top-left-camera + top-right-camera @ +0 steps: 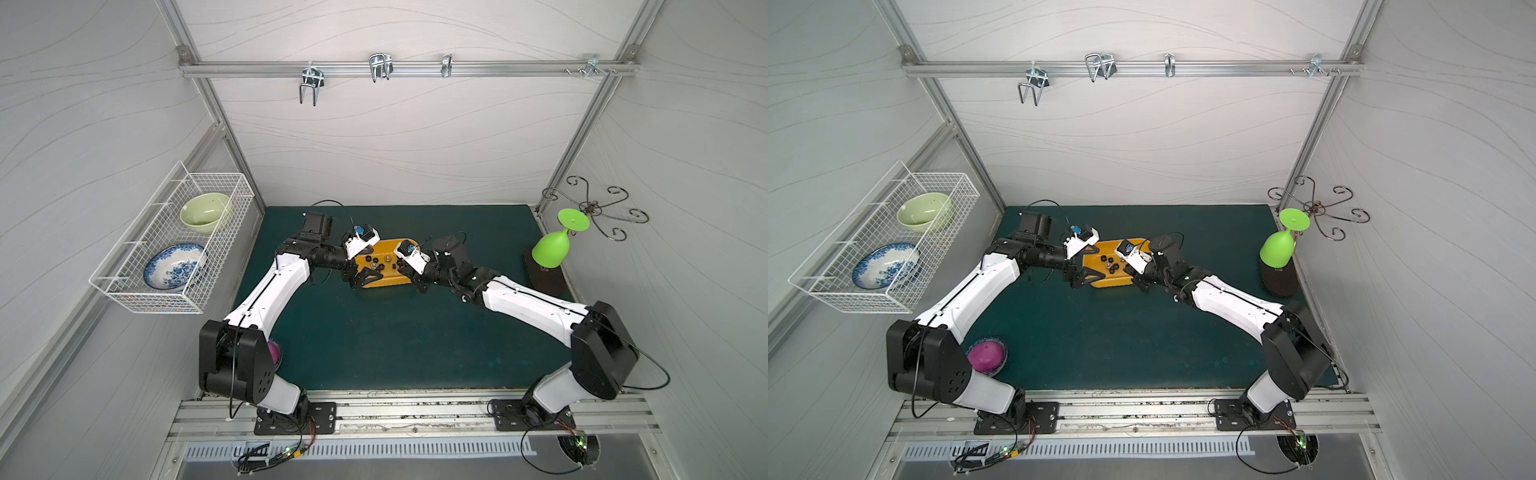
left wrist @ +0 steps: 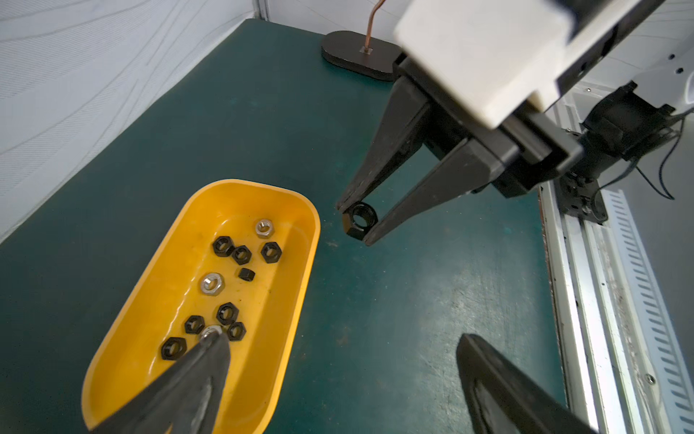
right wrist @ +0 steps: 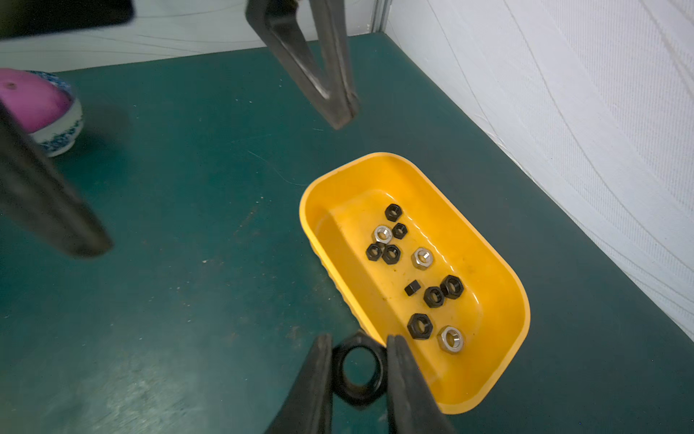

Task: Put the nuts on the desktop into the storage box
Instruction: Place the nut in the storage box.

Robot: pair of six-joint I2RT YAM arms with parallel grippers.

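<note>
In both top views the left tool [image 1: 368,280] and right tool [image 1: 407,274] flank the yellow storage box [image 1: 395,280]; the teal counter [image 1: 395,340] around them shows no strays. In the left wrist view, eleven nuts [image 2: 227,313] lie in the box beneath the wide-open left tool. In the right wrist view, the right tool pinches one black nut [image 3: 358,370] just outside the rim; seemingly only that drop remains.

The dark teal desk [image 1: 374,332] is matte, with paler scuffs toward its front edge. A shallow yellow box [image 2: 285,300] sits on it, back of the middle. A black oval base [image 1: 546,276] stands at the right edge, and a blue-patterned bowl [image 3: 64,135] rests near the front left corner.
</note>
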